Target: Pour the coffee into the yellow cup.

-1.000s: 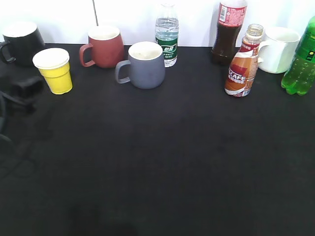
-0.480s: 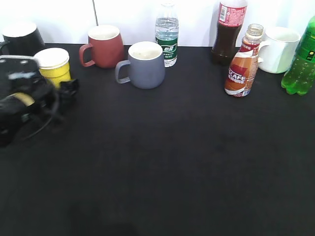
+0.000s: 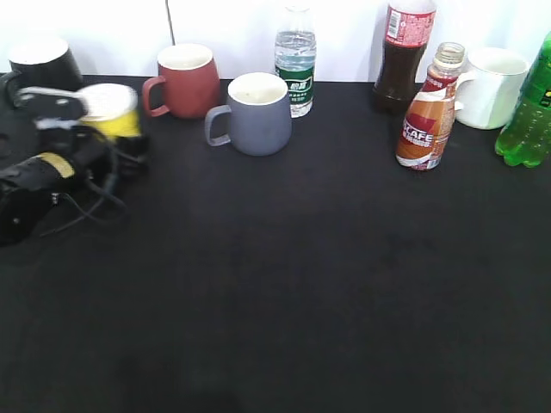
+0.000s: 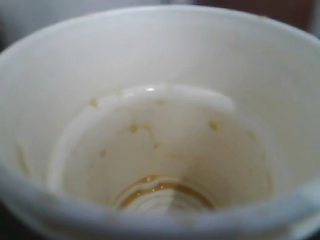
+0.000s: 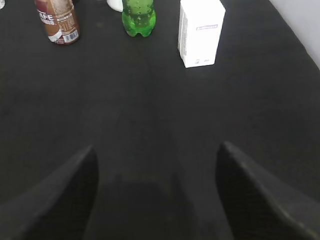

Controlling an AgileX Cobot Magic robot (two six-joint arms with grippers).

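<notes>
The yellow cup [image 3: 109, 110] is at the far left, with my left gripper [image 3: 122, 144] closed around its lower part. The cup is blurred and sits a little right of where it stood. In the left wrist view the cup's white inside [image 4: 165, 135] fills the frame, with brown drops and a brown ring at the bottom; the jaws are hidden. The coffee bottle [image 3: 427, 112] stands uncapped at the back right, and also shows in the right wrist view [image 5: 57, 21]. My right gripper [image 5: 157, 150] is open and empty above bare black table, far from the bottle.
Along the back stand a black mug [image 3: 39, 58], red mug [image 3: 184, 79], grey mug [image 3: 258, 114], water bottle [image 3: 295, 62], cola bottle [image 3: 405, 53], white mug [image 3: 492, 86] and green bottle [image 3: 527, 112]. A white box [image 5: 201, 31] stands right of the green bottle [image 5: 139, 17].
My left arm came in from the left, reached the yellow cup and closed on it; the cup has shifted right. The coffee bottle and mugs have not moved.
</notes>
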